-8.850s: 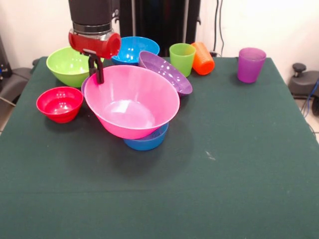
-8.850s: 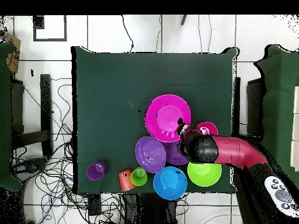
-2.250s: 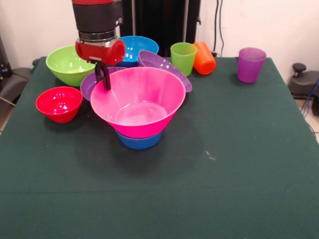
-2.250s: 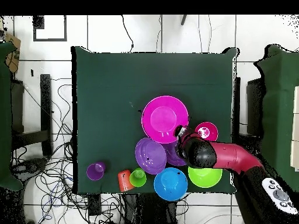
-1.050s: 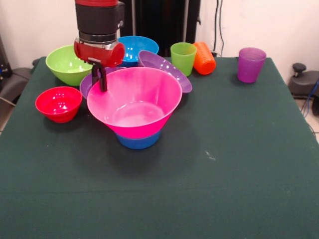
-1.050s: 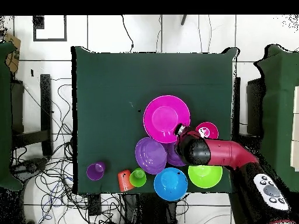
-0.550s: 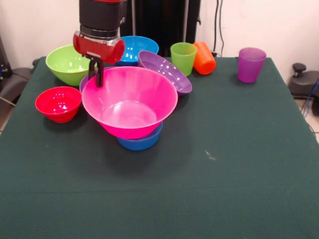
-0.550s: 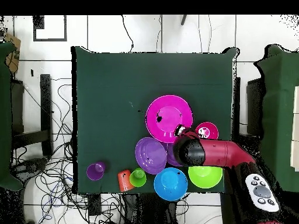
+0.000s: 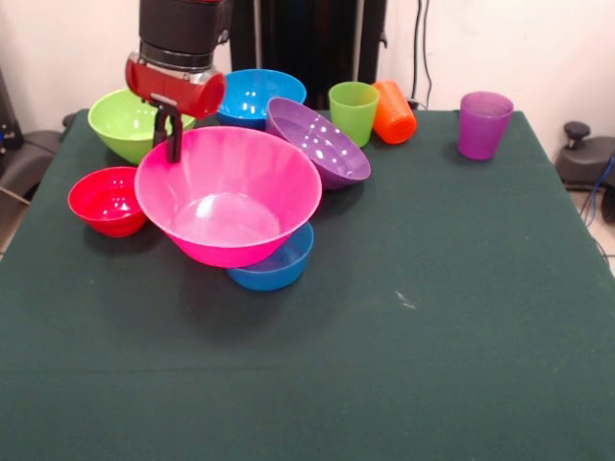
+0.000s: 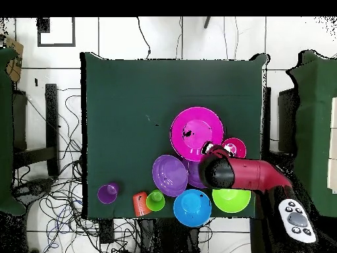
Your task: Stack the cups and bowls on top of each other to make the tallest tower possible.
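My gripper (image 9: 173, 146) is shut on the far left rim of the big pink bowl (image 9: 229, 192), which rests tilted on a blue bowl (image 9: 281, 265). It also shows in the overhead view (image 10: 208, 146) at the pink bowl's (image 10: 196, 132) edge. A small red bowl (image 9: 104, 200) sits left of the pink one. A lime green bowl (image 9: 123, 120), a second blue bowl (image 9: 252, 93) and a tilted purple bowl (image 9: 319, 142) stand behind. A green cup (image 9: 352, 111) stands upright, an orange cup (image 9: 393, 111) lies on its side next to it, and a purple cup (image 9: 483, 124) stands apart at the right.
The green table (image 9: 432, 317) carries all the bowls and cups in its far half. A second purple bowl (image 10: 195, 176) shows partly under the arm in the overhead view. Cables lie on the floor beside the table.
The gripper and the pink bowl have shifted left in the front view, toward the red bowl, and the pink bowl sits less tilted. The blue bowl under it shows more.
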`<state>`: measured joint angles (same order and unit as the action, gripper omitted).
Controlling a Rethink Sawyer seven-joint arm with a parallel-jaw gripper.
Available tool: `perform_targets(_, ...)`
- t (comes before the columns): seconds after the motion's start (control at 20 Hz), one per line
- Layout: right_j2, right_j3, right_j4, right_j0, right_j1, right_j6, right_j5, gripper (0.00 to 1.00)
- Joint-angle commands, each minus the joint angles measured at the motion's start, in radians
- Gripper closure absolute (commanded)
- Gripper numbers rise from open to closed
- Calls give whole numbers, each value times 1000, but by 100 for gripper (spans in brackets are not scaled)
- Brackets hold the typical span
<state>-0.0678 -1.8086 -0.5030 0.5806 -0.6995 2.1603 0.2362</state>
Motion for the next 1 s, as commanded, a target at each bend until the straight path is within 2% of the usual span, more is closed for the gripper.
perform_targets(0.05,-62,-37,-10,57,122,27,-19,100)
perform_targets(0.4,-70,-46,11,27,153,67,-59,100)
perform_targets(1.0,-67,-88,42,7,132,93,-62,100)
